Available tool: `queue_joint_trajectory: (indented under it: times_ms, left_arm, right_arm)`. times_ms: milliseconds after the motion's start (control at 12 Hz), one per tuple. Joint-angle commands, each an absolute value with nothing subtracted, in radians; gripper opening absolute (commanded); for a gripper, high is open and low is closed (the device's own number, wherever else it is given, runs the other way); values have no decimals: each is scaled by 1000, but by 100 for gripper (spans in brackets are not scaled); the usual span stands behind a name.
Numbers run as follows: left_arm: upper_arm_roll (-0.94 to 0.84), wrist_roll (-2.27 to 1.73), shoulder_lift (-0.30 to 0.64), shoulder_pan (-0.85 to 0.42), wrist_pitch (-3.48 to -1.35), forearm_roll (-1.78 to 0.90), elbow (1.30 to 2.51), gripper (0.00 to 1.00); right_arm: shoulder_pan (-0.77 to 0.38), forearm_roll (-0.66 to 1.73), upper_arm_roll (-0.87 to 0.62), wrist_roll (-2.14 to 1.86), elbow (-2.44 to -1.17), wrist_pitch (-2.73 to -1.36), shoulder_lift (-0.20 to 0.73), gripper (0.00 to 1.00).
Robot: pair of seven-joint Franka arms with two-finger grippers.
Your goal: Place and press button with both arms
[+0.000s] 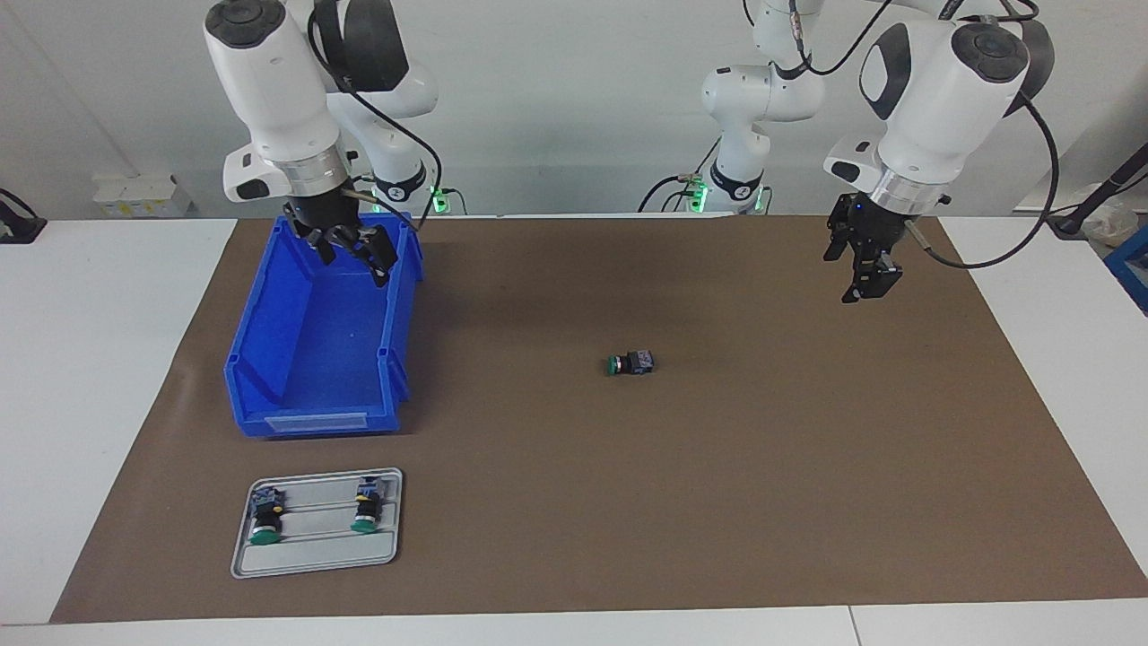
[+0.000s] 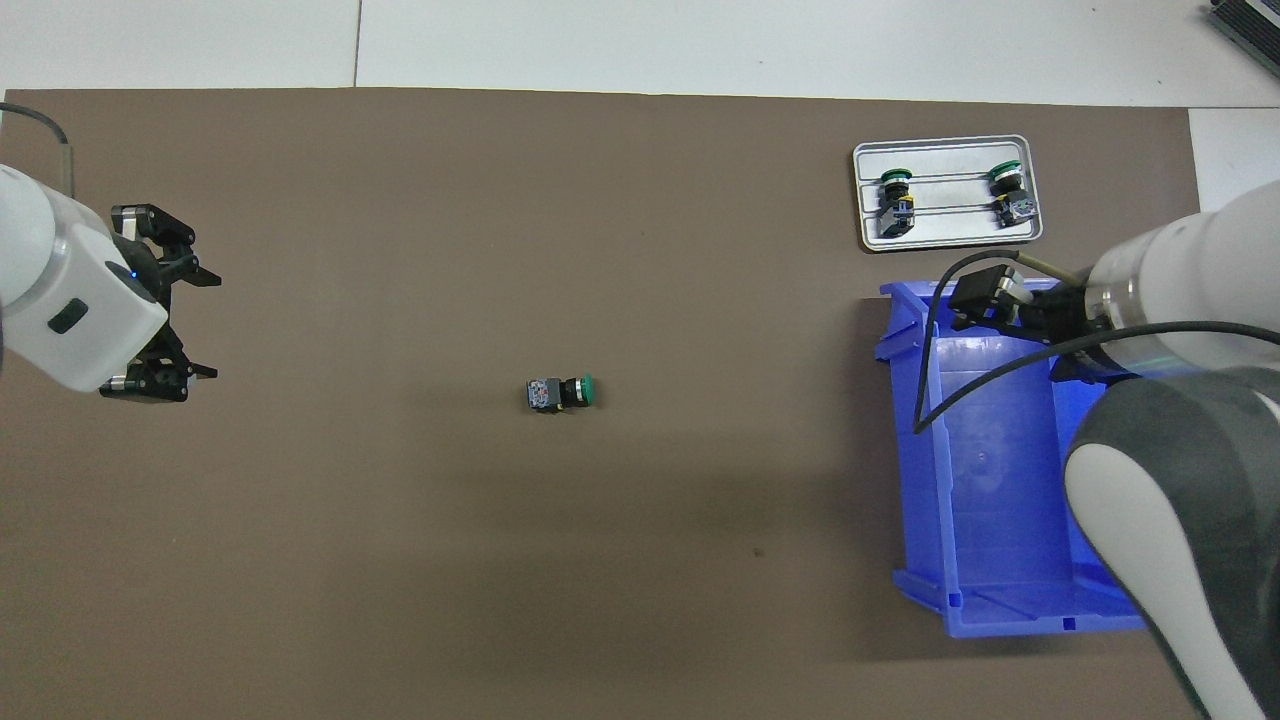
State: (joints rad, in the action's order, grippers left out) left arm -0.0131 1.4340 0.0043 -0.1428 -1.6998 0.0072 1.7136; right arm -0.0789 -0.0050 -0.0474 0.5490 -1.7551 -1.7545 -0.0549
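Green-capped black push-button [image 1: 630, 363] lying mid-mat, untouched; right gripper [image 1: 345, 244] spread wide over blue plastic bin [image 1: 269, 377]; left gripper [image 1: 863, 263] empty, partly open above brown mat [image 1: 717, 502].

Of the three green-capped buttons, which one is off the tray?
The button lying alone on its side on the brown mat, mid-table. The other two buttons lie side by side in the grey tray, beside the blue bin.

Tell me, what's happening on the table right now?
Right tool open, empty, over blue bin. Left tool empty, up over the mat at its own end. Button on its side mid-mat, untouched. Nothing near it.
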Motion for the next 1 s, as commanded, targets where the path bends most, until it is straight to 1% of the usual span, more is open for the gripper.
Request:
queue_joint_trajectory:
  times_ms: [0,166,333,499,748,915]
  left_arm:
    - [-2,1416,-63,-189,-1811,-4,1834,74]
    - [-2,1321,-87,-244,-1948,-17,1926,73]
    - [-2,1251,-78,-322,-2047,-17,1971,73]
    - [-2,1149,-36,-395,-2084,-17,1980,73]
    - [-2,1002,37,-491,-2195,-17,1999,73]
    - [-2,945,49,-508,-2304,-17,2046,74]
  right_arm:
    - [-48,14,-57,413,-1655,-1692,-31,100]
    - [-25,-2,-57,307,-1580,-1637,1,100]
    - [0,-35,-57,176,-1525,-1582,21,100]
    - [-15,-46,-58,97,-1545,-1539,17,100]
    - [-14,-58,-58,89,-1552,-1555,15,100]
    - [-8,-66,-60,92,-1552,-1560,15,100]
